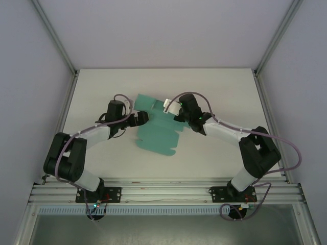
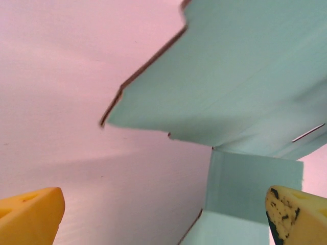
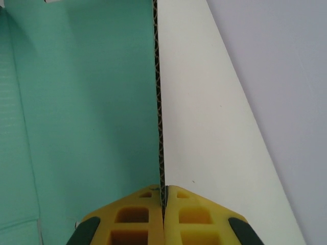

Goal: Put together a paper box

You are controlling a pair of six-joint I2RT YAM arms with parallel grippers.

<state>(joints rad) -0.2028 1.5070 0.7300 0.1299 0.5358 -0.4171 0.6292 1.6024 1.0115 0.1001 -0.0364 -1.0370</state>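
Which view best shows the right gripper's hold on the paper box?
Right wrist: the right gripper is shut on the paper box at its edge, seen end-on. Top external shows the whole flat sheet, with that grip small. Left wrist shows its flaps close up.

My left gripper is wide open, with the yellow fingertips at the bottom corners. The paper box is an unfolded teal sheet at upper right over the pale table. One flap angles down by my right fingertip; contact unclear. There's a thin slot near the right edge.
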